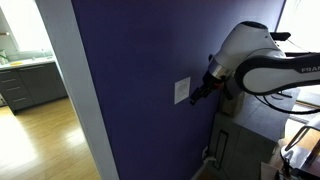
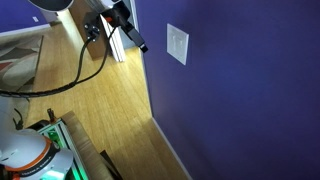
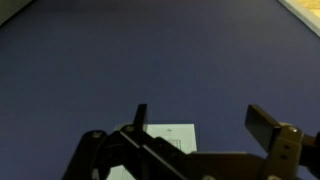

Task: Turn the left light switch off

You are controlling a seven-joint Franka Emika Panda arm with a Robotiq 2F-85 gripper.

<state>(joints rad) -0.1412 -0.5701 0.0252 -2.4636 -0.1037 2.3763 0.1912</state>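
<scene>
gripper (image 3: 200, 128): fingers spread, holding nothing | left light switch (image 2: 172, 43): on white switch plate (image 1: 183, 91), just ahead of the fingertips | around: purple wall (image 2: 250, 90) behind plate, wood floor (image 2: 110, 110) below hand

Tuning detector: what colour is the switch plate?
White switch plate against a dark blue-purple wall; best in an exterior view.
</scene>
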